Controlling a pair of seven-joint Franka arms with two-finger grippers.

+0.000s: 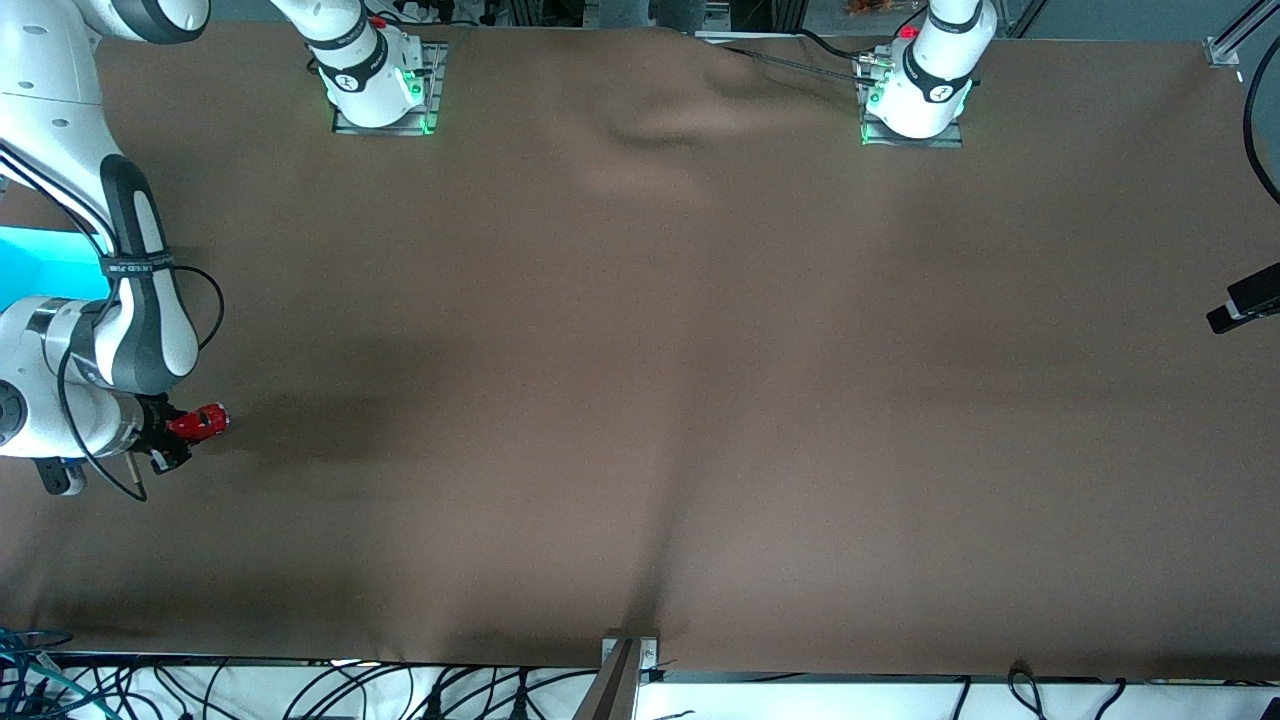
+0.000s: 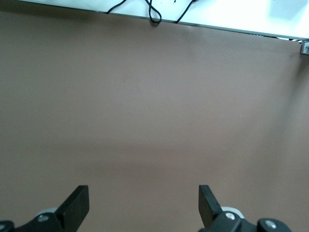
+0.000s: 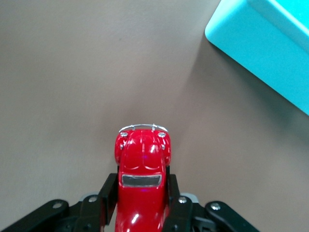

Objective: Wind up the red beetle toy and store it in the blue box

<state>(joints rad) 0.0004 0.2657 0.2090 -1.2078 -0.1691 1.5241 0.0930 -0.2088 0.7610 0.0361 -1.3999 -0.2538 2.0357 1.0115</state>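
One red beetle toy pinched in right tool beside one blue box; left tool spread over bare tabletop.

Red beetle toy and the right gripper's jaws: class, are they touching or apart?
Touching. The right wrist view shows the right gripper with its jaws pressed against both sides of the red beetle toy, no gap visible.

A wrinkled brown cloth covers the tabletop; the blue box sits at the right arm's end.
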